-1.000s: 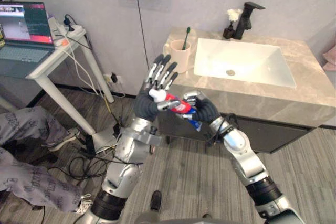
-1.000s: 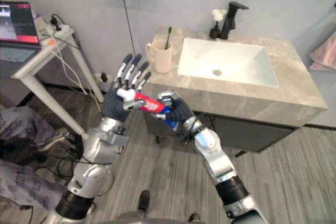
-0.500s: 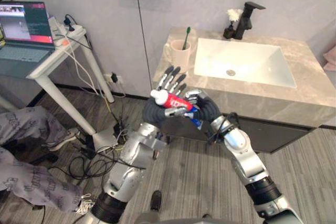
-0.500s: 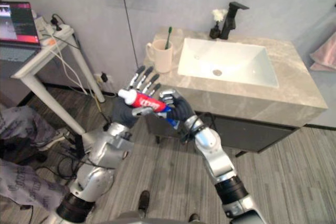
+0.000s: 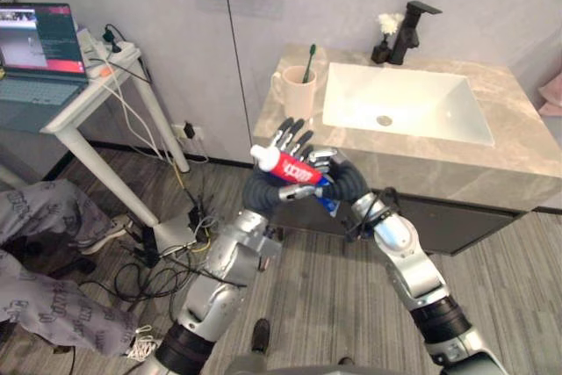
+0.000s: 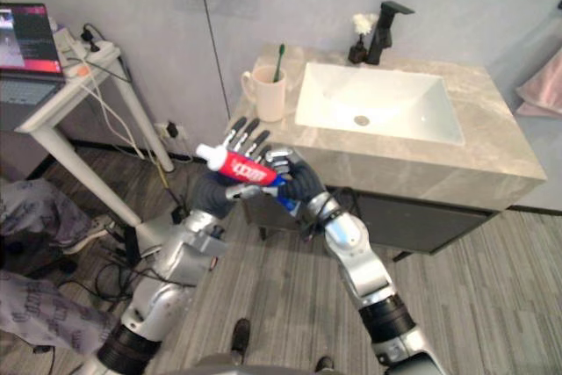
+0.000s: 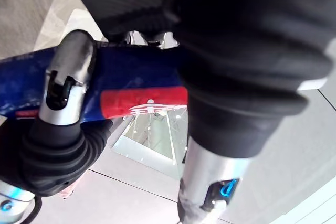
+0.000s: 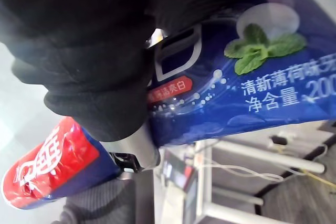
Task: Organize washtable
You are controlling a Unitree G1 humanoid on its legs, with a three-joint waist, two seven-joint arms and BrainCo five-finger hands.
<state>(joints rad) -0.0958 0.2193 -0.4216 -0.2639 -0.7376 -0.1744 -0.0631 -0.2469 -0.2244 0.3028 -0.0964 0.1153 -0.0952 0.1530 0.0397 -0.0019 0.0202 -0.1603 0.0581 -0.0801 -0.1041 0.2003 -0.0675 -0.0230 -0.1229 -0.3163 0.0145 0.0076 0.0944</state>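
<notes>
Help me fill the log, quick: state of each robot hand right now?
Left robot hand: open, the toothpaste tube resting against its palm.
Right robot hand: shut on the same tube, fingers curled round it.

The tube's (image 5: pixel 285 164) blue end is hidden under the right hand's (image 5: pixel 342 182) curled fingers; the laptop (image 5: pixel 39 41) and a pink cloth (image 5: pixel 553 92) are cut off by the picture edges
</notes>
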